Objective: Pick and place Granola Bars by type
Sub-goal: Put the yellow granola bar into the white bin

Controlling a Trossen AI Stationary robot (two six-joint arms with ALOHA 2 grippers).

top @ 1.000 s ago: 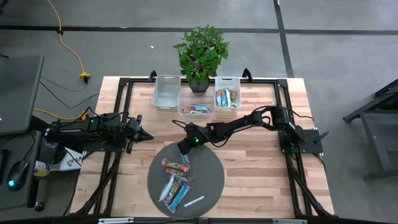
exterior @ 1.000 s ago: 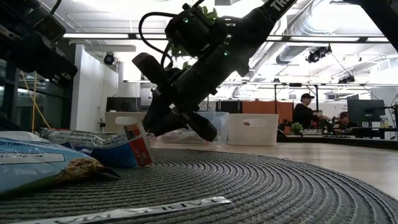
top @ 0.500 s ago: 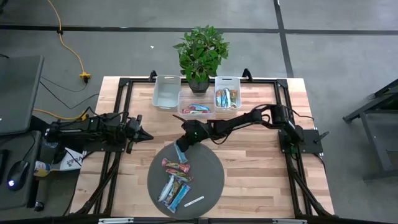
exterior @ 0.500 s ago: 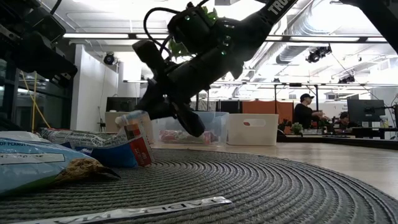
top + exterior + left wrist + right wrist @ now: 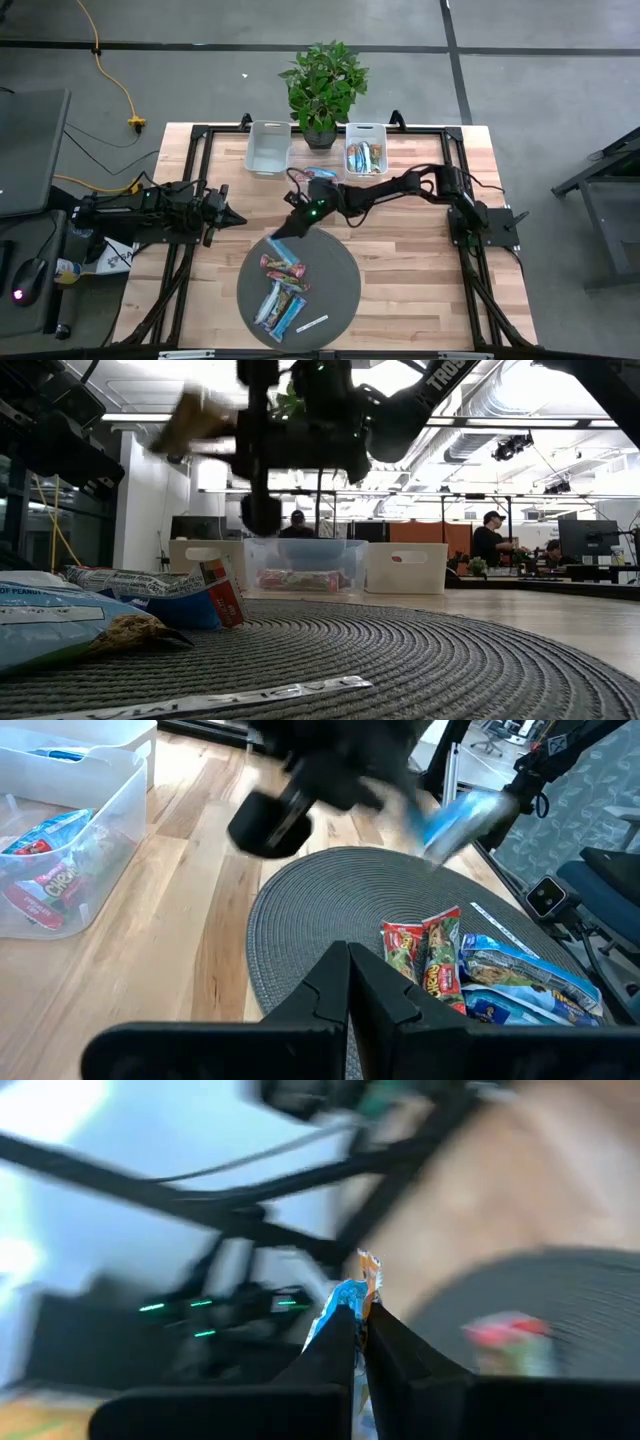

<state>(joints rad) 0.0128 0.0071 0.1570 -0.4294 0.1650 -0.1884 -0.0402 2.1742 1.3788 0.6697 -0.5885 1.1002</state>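
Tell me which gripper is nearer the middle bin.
Right. The right gripper, shut on a blue bar, sits just in front of the middle bin; the left gripper waits farther left.

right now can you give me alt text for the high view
The right tool, shut on a light blue bar, carries it above the round grey mat's edge where more bars lie. Three bins and a plant sit beyond.

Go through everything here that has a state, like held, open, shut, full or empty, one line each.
Right end effector: shut on a light blue wrapped granola bar, lifted above the mat edge.
Left end effector: shut, empty, waiting at the table's left side.
White plastic bin on the left: looks empty.
Clear middle bin: holds red-wrapped bars.
White bin on the right: holds tan-orange bars.
Round grey woven mat: several bars lying on it.
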